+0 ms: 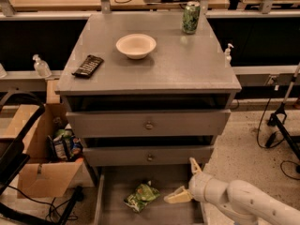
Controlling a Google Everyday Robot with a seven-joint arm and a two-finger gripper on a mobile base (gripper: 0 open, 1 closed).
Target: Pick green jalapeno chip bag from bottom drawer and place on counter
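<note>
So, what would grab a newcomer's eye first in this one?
The green chip bag lying in the open bottom drawer, low in the view, with the gripper close on its right, jaws spread. Up on the grey counter sit a white bowl, a green can at the back and a dark remote near the left edge.

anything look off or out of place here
Nothing spilled or broken. Only oddity: the green jalapeno chip bag lies crumpled and askew on the bottom drawer floor. The gripper hovers open just right of it.
</note>
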